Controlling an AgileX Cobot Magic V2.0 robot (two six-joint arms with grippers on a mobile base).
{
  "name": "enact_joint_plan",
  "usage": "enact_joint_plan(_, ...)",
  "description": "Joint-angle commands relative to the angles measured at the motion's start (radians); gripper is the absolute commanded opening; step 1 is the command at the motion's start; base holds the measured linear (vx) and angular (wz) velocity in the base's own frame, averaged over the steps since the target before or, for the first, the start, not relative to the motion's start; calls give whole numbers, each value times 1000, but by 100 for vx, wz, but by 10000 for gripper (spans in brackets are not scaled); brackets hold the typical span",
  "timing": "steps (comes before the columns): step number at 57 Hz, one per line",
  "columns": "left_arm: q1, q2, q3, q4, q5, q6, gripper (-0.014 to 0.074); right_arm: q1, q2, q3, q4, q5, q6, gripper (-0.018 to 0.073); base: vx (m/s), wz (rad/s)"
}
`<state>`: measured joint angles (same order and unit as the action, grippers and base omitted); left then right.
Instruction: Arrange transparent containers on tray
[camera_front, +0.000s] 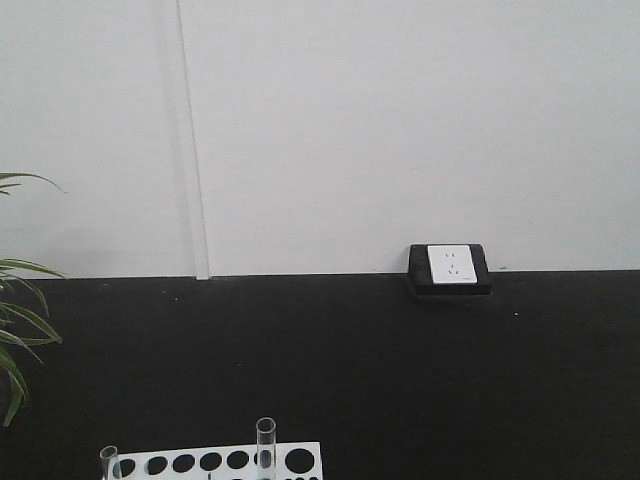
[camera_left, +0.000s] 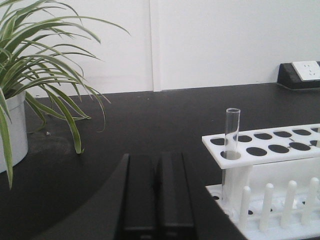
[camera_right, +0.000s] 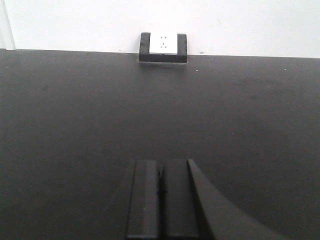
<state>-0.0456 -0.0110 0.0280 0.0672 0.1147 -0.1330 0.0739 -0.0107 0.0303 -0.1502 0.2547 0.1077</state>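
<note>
Black tabletop (camera_front: 400, 380), rack (camera_front: 197, 464) cropped below, two test tubes (camera_front: 265, 440) upright

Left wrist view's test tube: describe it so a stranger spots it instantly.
On the black table, right of the potted plant, sits a white rack with round holes. The test tube stands upright in the front row's left-end hole: clear glass, while neighbouring holes are empty.

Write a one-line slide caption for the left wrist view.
Shut, empty left gripper over the black table; a test tube upright in the white rack, a potted plant opposite.
</note>
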Motion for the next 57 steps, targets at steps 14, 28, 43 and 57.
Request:
enact_joint_plan(14, 0, -14, 32, -6, -77, -3, -6, -8, -8, 9, -12, -79, -7, -11, 0, 0)
enact_joint_plan(28, 0, -14, 32, -6, -77, -3, -6, -8, -8, 9, -12, -79, -7, -11, 0, 0)
enact_joint_plan(43, 0, -14, 32, -6, -77, -3, -6, -8, -8, 9, -12, -82, -7, -11, 0, 0)
enact_joint_plan(57, 0, -14, 28, -6, -105, -3, -7, -8, -8, 9, -31, -101, -7, -11, 0, 0)
